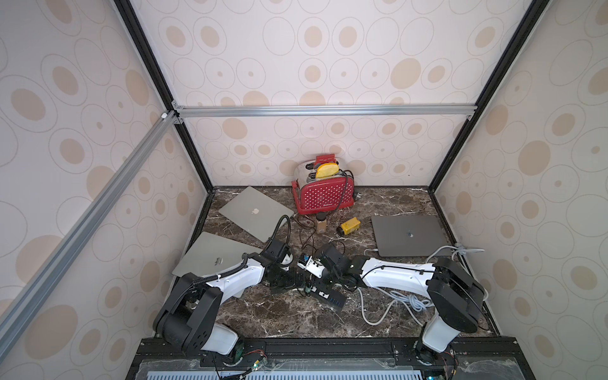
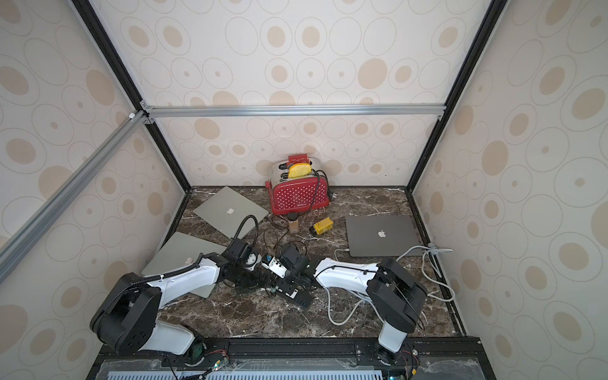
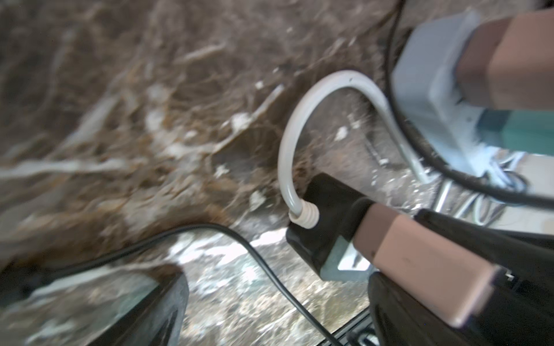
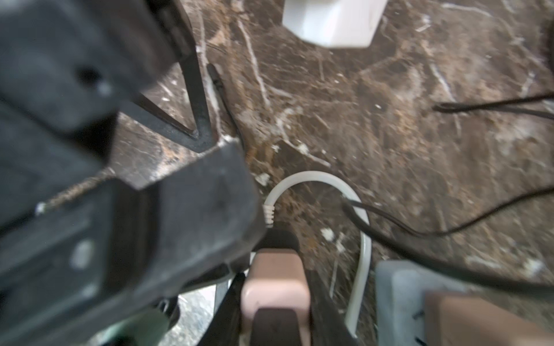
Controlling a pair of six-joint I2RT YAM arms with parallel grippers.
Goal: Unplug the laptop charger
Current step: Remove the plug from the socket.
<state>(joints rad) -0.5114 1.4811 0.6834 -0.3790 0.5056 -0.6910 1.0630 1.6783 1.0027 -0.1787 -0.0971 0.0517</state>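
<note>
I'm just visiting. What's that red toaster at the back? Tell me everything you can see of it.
The red toaster stands upright at the rear of the marble table, close to the patterned back wall. Its broad side is red with white dots; its top and one end look like shiny metal. A yellow slice sticks up from a slot, something red behind it. A black cord drapes down its side.
</note>
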